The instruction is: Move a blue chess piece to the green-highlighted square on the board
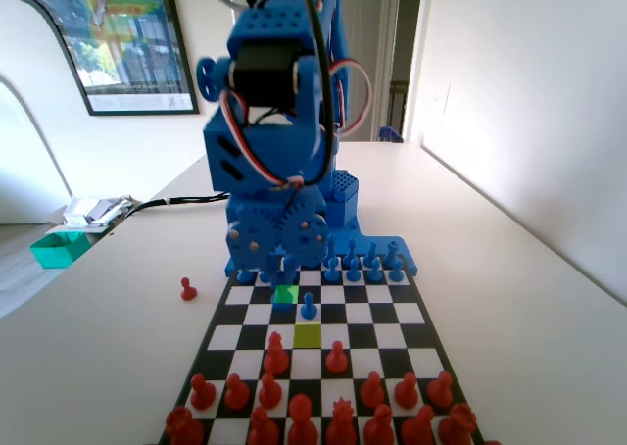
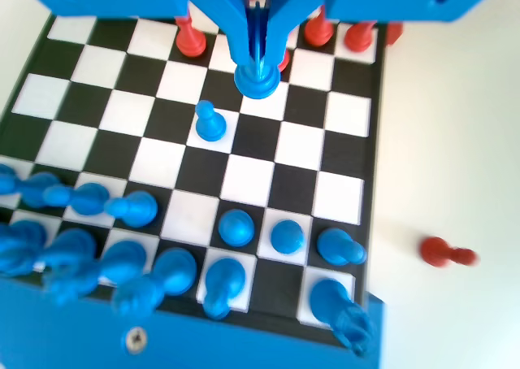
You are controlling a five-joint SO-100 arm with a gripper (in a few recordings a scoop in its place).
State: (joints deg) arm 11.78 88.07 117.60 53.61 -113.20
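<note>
The green-highlighted square (image 1: 285,294) lies in the fixed view in the second row out from the blue arm's base, just left of the board's middle, and it stands bare. One square nearer the camera and one file to the right stands a lone blue pawn (image 1: 309,308), with a paler yellow-green square (image 1: 308,335) directly in front of it. In the wrist view the gripper (image 2: 257,60) hangs from the top edge with its jaws drawn close around the stem of a blue chess piece (image 2: 257,78), whose round base shows just below the fingertips; it appears lifted clear of the board, though the blur makes that uncertain. The lone pawn (image 2: 210,122) stands just below and left of the held piece in this view. To do the step well, the arm should probably carry the piece high enough to pass over the lone pawn, bring it upright above the green square, lower it until the base rests flat, and only then spread the jaws, keeping clear of the crowded blue back rows (image 2: 236,227) beside the target.
</note>
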